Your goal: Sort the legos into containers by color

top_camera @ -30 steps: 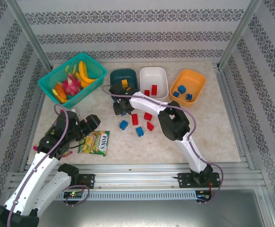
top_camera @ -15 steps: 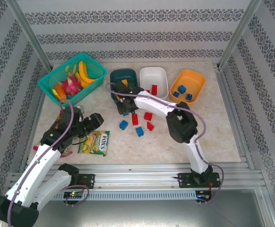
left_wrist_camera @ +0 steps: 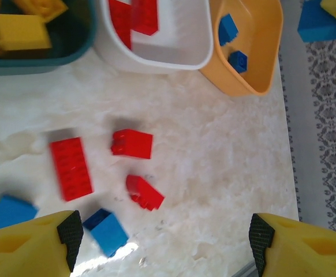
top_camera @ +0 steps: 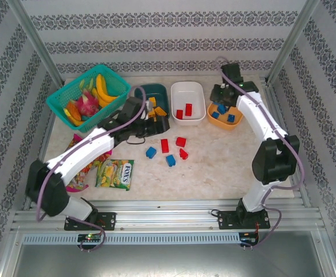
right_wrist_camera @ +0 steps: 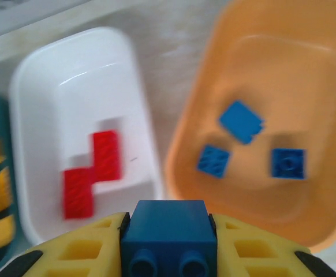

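Observation:
My right gripper is shut on a dark blue lego and hangs over the left side of the orange tub. The orange container holds three blue bricks. Two red bricks lie in the white container, and yellow ones in the dark teal container. My left gripper is open above the table, by the teal tub's near edge. Under it lie loose red legos and blue legos.
A bright teal mesh basket of toy fruit stands at the back left. Candy bags lie at the front left beside the left arm. Metal frame posts and patterned walls close in the table's sides.
The right arm has swung from beside the teal tub over to the orange tub, shut on the blue lego. The left arm has reached forward from the candy bags to the teal tub.

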### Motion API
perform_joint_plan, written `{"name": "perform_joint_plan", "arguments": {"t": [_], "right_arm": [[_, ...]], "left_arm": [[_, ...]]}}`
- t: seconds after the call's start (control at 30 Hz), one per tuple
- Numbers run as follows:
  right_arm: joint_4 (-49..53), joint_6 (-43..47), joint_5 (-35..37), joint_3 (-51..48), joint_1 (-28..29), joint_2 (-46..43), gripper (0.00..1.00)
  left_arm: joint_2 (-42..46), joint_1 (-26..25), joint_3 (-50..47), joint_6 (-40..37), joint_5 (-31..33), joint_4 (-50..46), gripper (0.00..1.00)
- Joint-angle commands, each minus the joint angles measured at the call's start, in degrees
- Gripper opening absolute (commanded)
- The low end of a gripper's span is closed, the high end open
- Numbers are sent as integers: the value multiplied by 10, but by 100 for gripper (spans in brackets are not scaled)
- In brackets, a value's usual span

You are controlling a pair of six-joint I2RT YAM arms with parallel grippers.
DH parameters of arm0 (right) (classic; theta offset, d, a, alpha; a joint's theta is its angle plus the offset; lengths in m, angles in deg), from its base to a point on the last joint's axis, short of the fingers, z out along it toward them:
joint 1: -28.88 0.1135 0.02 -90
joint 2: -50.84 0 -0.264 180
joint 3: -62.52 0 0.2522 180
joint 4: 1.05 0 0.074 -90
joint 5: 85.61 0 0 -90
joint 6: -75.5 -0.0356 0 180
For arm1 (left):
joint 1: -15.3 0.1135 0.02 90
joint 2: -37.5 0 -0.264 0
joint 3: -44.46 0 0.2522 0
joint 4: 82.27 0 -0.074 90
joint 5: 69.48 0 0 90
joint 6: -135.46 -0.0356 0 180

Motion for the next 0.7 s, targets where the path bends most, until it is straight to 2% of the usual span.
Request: {"name": "perform_joint_plan", "arguments": {"t": [0.0,0.27,0.43,0.67], "right_arm": [[4,-12,15,51,-38,65,28],[36,-23,37,224,-89,245,28],[71,-19,14,321,-98,334,30],[104,-39,-10,381,-100,400,36]], "left_arm": [[-55,-20,63,-33,-32,37,78],[-142,-27,141,-30,-46,46,77],[-147,-27,152,-33,-34,37,77],[-138,-27,142,-29,-20,31,77]]}}
